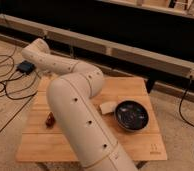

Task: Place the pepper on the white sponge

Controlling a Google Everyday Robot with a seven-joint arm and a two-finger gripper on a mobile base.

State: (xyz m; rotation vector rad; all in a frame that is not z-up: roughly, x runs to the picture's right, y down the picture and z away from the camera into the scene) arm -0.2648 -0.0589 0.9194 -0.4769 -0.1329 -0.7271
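Note:
The pepper [50,119] is a tiny dark red lump on the wooden table [140,145], near its left side, right beside my arm's big white link [80,120]. The white sponge [108,107] lies flat at mid table, just left of the dark bowl [131,115] and clear of my arm. My gripper does not show: the arm rises from the bottom of the view, bends over the table and ends at a joint [36,51] beyond the table's far left corner. Nothing shows what the gripper holds.
The dark round bowl stands on the table's right half. A small dark box [26,66] with black cables lies on the floor at the left. A long low rail [140,52] runs behind the table. Another cable hangs at the right [187,112].

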